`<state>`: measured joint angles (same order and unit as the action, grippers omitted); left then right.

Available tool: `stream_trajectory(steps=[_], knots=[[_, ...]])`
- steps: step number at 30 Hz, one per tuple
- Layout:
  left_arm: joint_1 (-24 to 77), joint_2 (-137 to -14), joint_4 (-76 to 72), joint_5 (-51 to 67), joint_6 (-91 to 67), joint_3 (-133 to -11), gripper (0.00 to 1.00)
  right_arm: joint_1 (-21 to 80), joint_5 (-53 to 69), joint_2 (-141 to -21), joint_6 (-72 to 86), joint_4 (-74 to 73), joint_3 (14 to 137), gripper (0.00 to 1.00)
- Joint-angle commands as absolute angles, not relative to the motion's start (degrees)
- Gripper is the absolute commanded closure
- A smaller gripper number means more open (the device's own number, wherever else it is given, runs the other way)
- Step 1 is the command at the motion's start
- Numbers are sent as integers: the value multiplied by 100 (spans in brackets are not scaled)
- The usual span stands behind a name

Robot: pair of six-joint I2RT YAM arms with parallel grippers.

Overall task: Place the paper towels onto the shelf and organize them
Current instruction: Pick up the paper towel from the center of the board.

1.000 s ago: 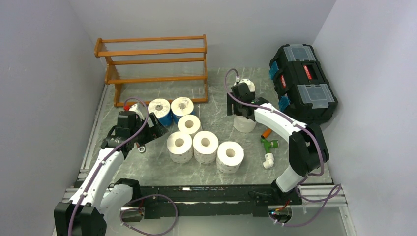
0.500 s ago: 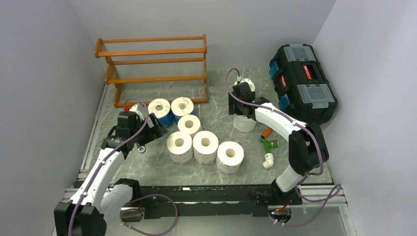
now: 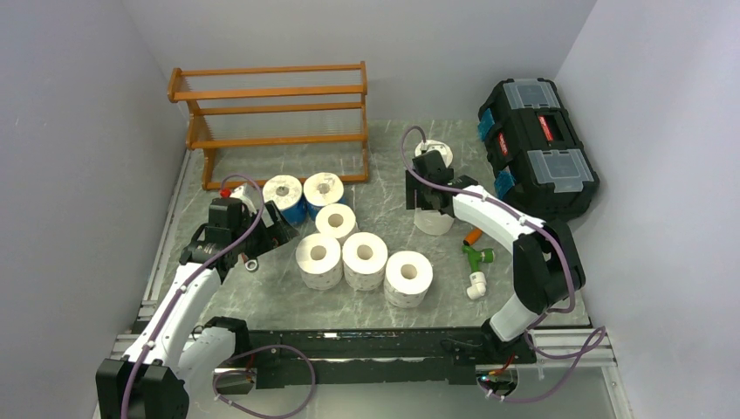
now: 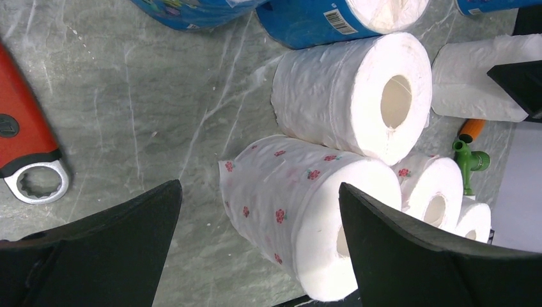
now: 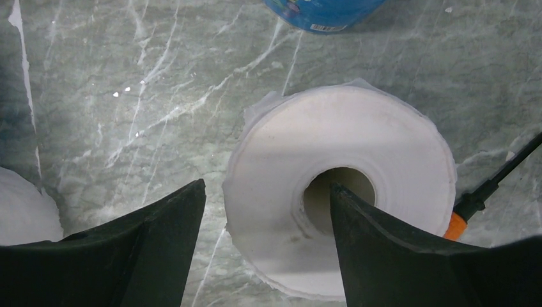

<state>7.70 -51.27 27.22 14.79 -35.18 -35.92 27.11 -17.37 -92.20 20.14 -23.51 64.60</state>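
Seen from overhead, eight paper towel rolls (image 3: 364,259) stand on the worktop (image 3: 393,166), at least two of them in blue wrappers (image 3: 288,210). Also one three-tier wooden shelf (image 3: 270,140), one black toolbox (image 3: 537,148), one red-handled wrench (image 4: 19,134), one green tap (image 3: 478,256), one white pipe elbow (image 3: 476,284) and two robot arms (image 3: 497,214).

Blue-wrapped rolls (image 3: 284,194) crowd shelf (image 3: 270,113) front; bare table (image 3: 384,148) right of shelf; toolbox (image 3: 537,144) walls right edge; fittings (image 3: 476,260) clutter near-right.
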Motion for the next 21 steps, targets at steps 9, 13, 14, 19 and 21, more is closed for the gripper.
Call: stream_trajectory(steps=[9,13,14,19,21], knots=[[756,-5046,2555,1585,-3534,-3586,1,2743,-1653,-9046,2093,-2344,6441,48],[756,-5045,2549,1599,-3550,-3586,1,2759,-1665,-9005,2075,-2395,6485,59],[756,-5037,2549,1595,-3546,-3586,1,2767,-1672,-8996,2067,-2410,6493,62],[756,-5027,2558,1599,-3534,-3586,1,2776,-1710,-8835,2016,-2552,6601,71],[756,-5020,2572,1591,-3534,-3595,1,2795,-1752,-8667,1994,-2646,6698,72]])
